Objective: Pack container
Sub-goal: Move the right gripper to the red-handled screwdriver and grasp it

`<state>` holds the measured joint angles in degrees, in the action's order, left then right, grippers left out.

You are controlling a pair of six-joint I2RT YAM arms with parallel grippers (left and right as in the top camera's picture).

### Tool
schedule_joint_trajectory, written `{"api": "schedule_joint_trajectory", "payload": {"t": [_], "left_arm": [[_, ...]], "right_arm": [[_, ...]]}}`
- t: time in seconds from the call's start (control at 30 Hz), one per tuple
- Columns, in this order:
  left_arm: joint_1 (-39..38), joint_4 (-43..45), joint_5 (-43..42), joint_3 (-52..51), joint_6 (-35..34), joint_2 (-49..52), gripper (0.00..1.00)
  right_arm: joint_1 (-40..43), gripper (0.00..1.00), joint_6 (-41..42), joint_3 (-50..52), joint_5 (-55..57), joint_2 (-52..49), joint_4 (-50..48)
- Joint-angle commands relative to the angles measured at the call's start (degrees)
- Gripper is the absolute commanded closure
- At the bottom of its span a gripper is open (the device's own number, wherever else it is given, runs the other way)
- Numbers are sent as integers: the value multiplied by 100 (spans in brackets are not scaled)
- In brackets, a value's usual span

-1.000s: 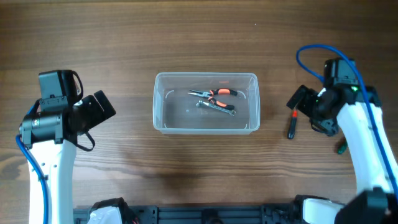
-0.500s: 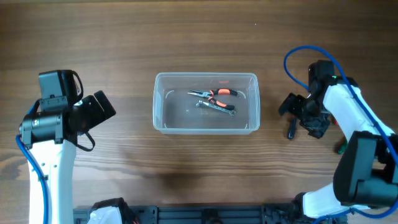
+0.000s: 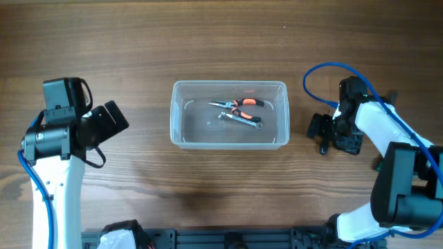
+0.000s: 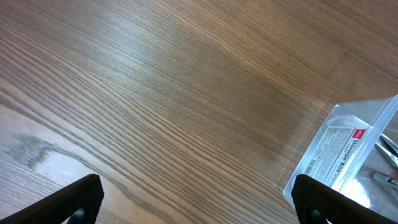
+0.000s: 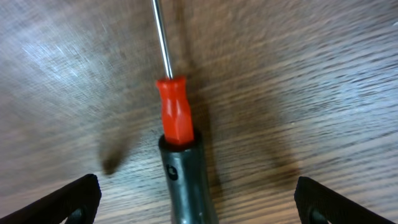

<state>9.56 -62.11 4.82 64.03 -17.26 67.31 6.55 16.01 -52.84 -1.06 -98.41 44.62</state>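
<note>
The clear plastic container [image 3: 177, 117] stands at the table's middle, holding orange-handled pliers [image 3: 239, 104] and a small silver tool [image 3: 241, 120]. Its labelled corner shows in the left wrist view [image 4: 348, 146]. My right gripper [image 3: 324, 131] is open, low over a screwdriver [image 3: 323, 147] lying right of the container. In the right wrist view the screwdriver's red collar and grey handle [image 5: 175, 118] lie between my wide-open right fingers [image 5: 199, 206], which do not touch it. My left gripper [image 3: 111, 121] is open and empty, left of the container, over bare wood [image 4: 199, 205].
A small green-tipped object [image 3: 379, 164] lies at the far right, partly hidden by the right arm. The right arm's blue cable [image 3: 315, 72] loops above the gripper. The robot base runs along the front edge [image 3: 228, 238].
My right gripper has moved down toward the table, ending over the screwdriver. The left arm and the container have not moved.
</note>
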Motion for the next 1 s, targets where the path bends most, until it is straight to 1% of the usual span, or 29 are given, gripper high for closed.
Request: {"api": "schedule_joint_trajectory", "payload": {"t": [0.0, 0.1, 0.13, 0.17, 0.23, 0.27, 0.43, 0.53, 0.57, 0.6, 0.63, 0.67, 0.73, 0.87, 0.9, 0.97], "left_arm": [[42, 35, -26, 48, 52, 15, 0], [42, 35, -26, 48, 52, 15, 0], [42, 35, -26, 48, 50, 15, 0], [42, 35, -26, 48, 50, 15, 0], [42, 33, -26, 48, 50, 15, 0], [42, 28, -26, 48, 50, 15, 0], [42, 11, -26, 48, 50, 15, 0], [42, 11, -26, 48, 50, 15, 0], [42, 9, -28, 48, 50, 15, 0], [42, 9, -28, 48, 50, 15, 0], [42, 11, -28, 48, 50, 15, 0], [42, 11, -28, 48, 50, 15, 0], [42, 9, -28, 48, 50, 15, 0], [42, 9, -28, 48, 50, 15, 0], [42, 9, -28, 48, 50, 15, 0], [42, 9, -28, 48, 50, 15, 0]], "right_arm": [[7, 1, -295, 155, 13, -76, -162], [7, 8, -254, 157, 13, -76, -195], [7, 9, -247, 157, 13, -76, -197], [7, 12, -247, 157, 13, -76, -197], [7, 23, -249, 157, 13, -76, -197], [7, 27, -249, 157, 13, -76, -195], [7, 41, -249, 157, 11, -76, -175], [7, 57, -249, 157, 11, -76, -157], [7, 64, -249, 160, 11, -76, -157], [7, 67, -247, 157, 11, -76, -160], [7, 68, -249, 157, 11, -76, -157], [7, 72, -249, 157, 11, -76, -157], [7, 76, -249, 157, 11, -76, -157], [7, 80, -249, 157, 11, -76, -160], [7, 85, -249, 157, 9, -76, -160], [7, 85, -251, 157, 11, -76, -160]]}}
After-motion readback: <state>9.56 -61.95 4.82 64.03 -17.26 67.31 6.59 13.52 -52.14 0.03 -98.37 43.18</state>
